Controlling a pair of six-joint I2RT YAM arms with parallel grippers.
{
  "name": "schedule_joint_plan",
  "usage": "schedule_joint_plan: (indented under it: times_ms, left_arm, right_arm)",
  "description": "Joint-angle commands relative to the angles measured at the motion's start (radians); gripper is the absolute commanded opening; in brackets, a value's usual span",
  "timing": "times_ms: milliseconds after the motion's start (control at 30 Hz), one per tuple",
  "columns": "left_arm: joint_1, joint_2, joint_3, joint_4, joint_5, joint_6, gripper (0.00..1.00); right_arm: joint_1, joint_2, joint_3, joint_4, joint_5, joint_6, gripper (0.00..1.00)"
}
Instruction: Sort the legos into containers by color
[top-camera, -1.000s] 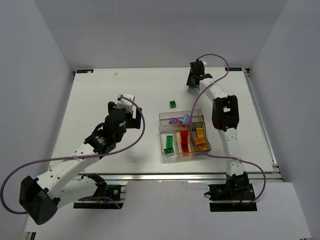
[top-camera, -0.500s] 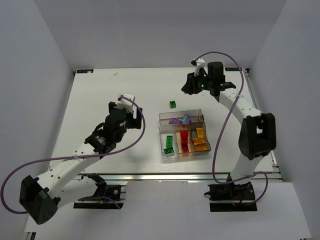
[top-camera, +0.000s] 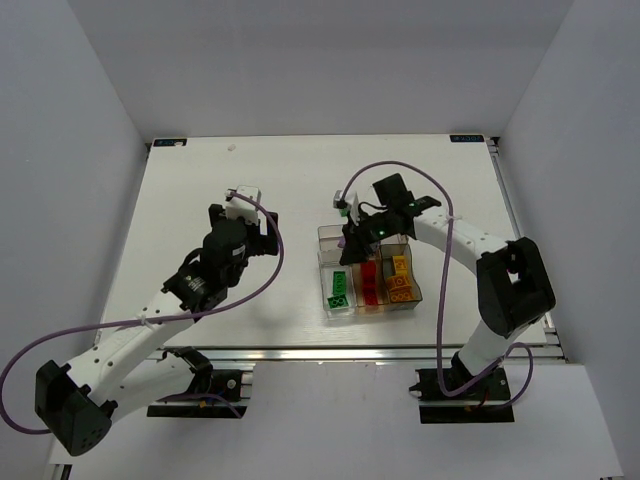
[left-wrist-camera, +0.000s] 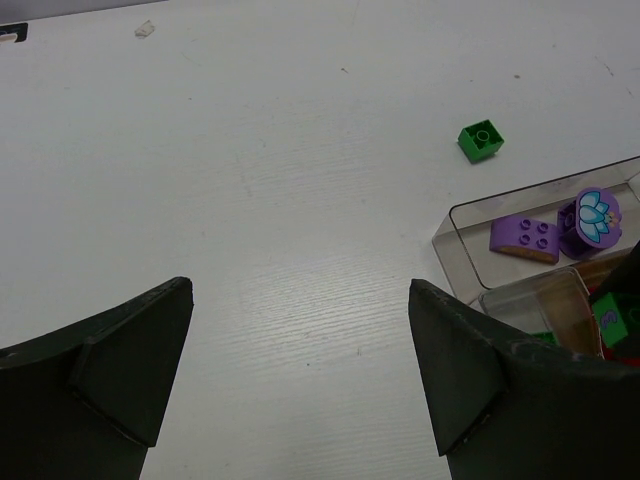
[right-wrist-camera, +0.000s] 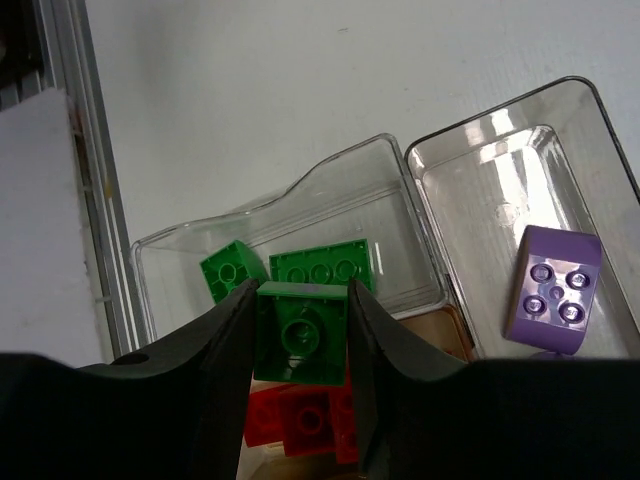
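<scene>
Risk, left side: none obvious. The left end effector (left-wrist-camera: 298, 290) is empty, fingers wide apart, hovering over the table (left-wrist-camera: 250, 150) well left of the tray (top-camera: 322, 262).

Risk, right side: the right end effector (right-wrist-camera: 298, 300) is clamped on a green brick (right-wrist-camera: 301, 338). In the wrist view the brick sits near the wall between the tray's green compartment (right-wrist-camera: 180, 262) and the red bricks (right-wrist-camera: 300, 422). Released there, it could clip that wall or the green bricks (right-wrist-camera: 320, 268) below and hop into red.

Another green brick (left-wrist-camera: 481, 140) lies loose just beyond the tray.

Pose: left arm folded, aimed towards the tray. Right arm arches over the tray from its right, end effector tilted well off straight down.
</scene>
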Motion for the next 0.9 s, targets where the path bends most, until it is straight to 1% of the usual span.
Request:
schedule_joint_plan:
  times_ms: [0,167,200,233,267,333,367,400,433,533,600,633,667,700,733,767,800,833,867]
  left_arm:
    - [0.001,-0.012,0.014,0.004,0.001,-0.007,0.98]
    - [0.001,0.004,0.017,0.003,0.021,-0.010,0.98]
    - [0.001,0.008,0.017,0.003,0.023,-0.012,0.98]
    - [0.001,0.011,0.017,0.003,0.026,-0.012,0.98]
    - [0.001,0.014,0.017,0.003,0.029,-0.012,0.98]
    - [0.001,0.020,0.017,0.003,0.032,-0.013,0.98]
    - [0.001,0.023,0.017,0.003,0.033,-0.015,0.98]
    - [0.001,0.024,0.016,0.004,0.038,-0.018,0.98]
    - [0.001,0.028,0.017,0.003,0.039,-0.016,0.98]
    - [0.001,0.034,0.017,0.007,0.058,-0.021,0.98]
    - [0.001,0.037,0.011,0.012,0.073,-0.027,0.97]
    - [0.001,0.039,0.010,0.024,0.090,-0.030,0.97]
    - [0.001,0.048,0.008,0.029,0.104,-0.036,0.95]
    - [0.001,0.056,0.008,0.038,0.116,-0.051,0.87]
    - [0.001,0.065,0.011,0.058,0.150,-0.059,0.81]
    - [0.001,0.098,0.017,0.067,0.173,-0.071,0.72]
    - [0.012,0.121,0.043,0.075,0.191,-0.099,0.61]
    - [0.012,0.151,0.063,0.081,0.216,-0.113,0.37]
    - [0.021,0.186,0.085,0.082,0.274,-0.125,0.28]
  right_arm:
    - [0.039,-0.055,-0.007,-0.027,0.038,-0.090,0.00]
    - [0.100,-0.022,-0.014,0.001,0.085,-0.055,0.00]
    - [0.119,-0.016,-0.012,0.007,0.098,-0.046,0.03]
    - [0.135,0.000,-0.007,0.007,0.119,-0.043,0.07]
    - [0.146,0.008,0.006,0.006,0.130,-0.041,0.21]
    - [0.155,0.031,0.019,0.003,0.168,-0.040,0.38]
    - [0.162,0.034,0.028,-0.002,0.176,-0.040,0.50]
    - [0.162,0.037,0.029,-0.008,0.190,-0.040,0.55]
    - [0.160,0.036,0.031,-0.011,0.196,-0.041,0.67]
    - [0.157,0.016,0.029,-0.008,0.204,-0.040,0.76]
    - [0.154,-0.005,0.040,-0.014,0.193,-0.035,0.77]
    - [0.151,-0.010,0.048,-0.028,0.190,-0.035,0.77]
    - [0.152,-0.016,0.058,-0.040,0.188,-0.038,0.74]
    - [0.152,-0.033,0.084,-0.050,0.184,-0.037,0.70]
    - [0.143,-0.045,0.100,-0.069,0.182,-0.029,0.63]
    - [0.137,-0.056,0.114,-0.073,0.190,-0.002,0.40]
    - [0.130,-0.094,0.123,-0.068,0.228,0.024,0.20]
    - [0.114,-0.119,0.120,-0.051,0.265,0.063,0.03]
    - [0.096,-0.145,0.109,-0.001,0.309,0.150,0.00]
